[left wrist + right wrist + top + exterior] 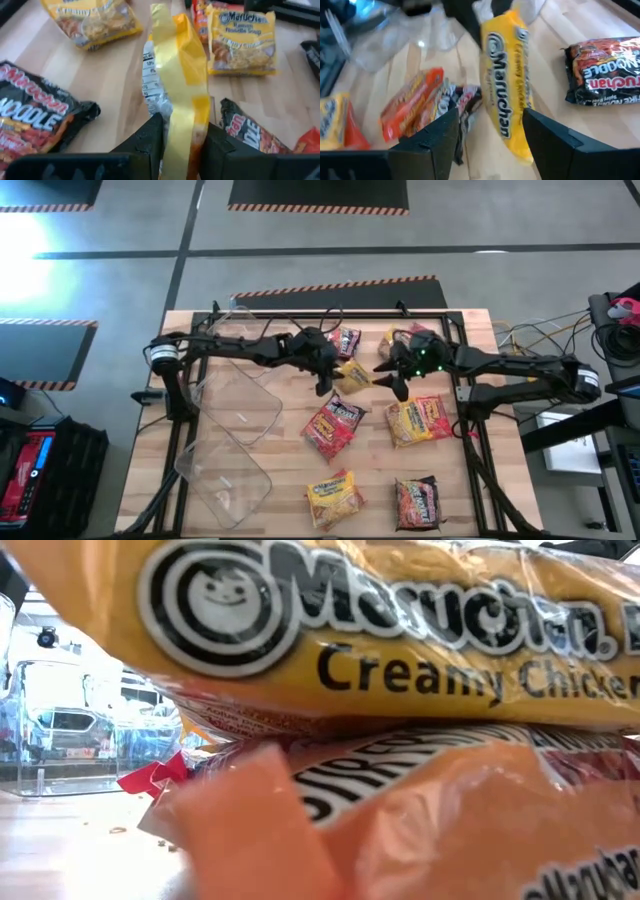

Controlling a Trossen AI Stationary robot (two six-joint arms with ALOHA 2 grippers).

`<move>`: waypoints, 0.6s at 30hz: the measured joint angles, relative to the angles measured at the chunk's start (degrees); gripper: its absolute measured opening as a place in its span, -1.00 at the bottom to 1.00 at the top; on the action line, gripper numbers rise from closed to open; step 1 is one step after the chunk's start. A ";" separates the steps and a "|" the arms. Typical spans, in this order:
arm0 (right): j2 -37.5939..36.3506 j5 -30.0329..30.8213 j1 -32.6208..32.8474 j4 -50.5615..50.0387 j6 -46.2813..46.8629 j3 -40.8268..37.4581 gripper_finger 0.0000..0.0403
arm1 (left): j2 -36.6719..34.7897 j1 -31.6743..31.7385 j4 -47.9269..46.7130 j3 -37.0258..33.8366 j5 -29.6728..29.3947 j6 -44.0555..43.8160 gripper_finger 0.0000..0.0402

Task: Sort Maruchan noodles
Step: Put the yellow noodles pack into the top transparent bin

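From above, two clear plastic bins (228,442) lie on the left part of my wooden table (280,510); both are see-through with rounded corners, and I see no packet inside either. My left gripper (326,380) sits over the middle of the table, pinched shut on a yellow noodle packet (352,377). My right gripper (393,376) is just beside that packet on its other side. Other crinkly square packets are scattered around: a red one (333,426) in the middle, a yellow-and-red pair overlapping (417,420) to its right, a yellow one (335,498) near the front edge, a dark one (417,501) beside it, and a dark one (346,342) behind my left gripper.

At table height, glossy packets fill almost everything: a yellow wrapper (400,630) printed "Creamy Chicken" lies on top of an orange-red wrapper (450,820). At the far left a clear bin (70,745) stands on the wood, its contents unclear.

Through my left wrist, my two dark fingers (145,145) clamp the yellow packet (182,90) edge-on, its foil seam creased and its white nutrition panel showing. Dark packets (35,117) lie flat on either side, and yellow ones (242,42) farther off.

Through my right wrist, my fingers (432,137) stand wide apart with the yellow packet (505,85) hanging between them, touching neither. The other arm grips its top. A dark packet (605,70) lies to one side, an orange one (412,102) to the other, and a blurred clear bin (395,40) beyond.
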 joint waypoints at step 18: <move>10.89 5.84 0.19 2.56 -5.04 0.00 0.06 | 0.11 -0.10 1.93 -2.25 0.26 -0.44 -0.63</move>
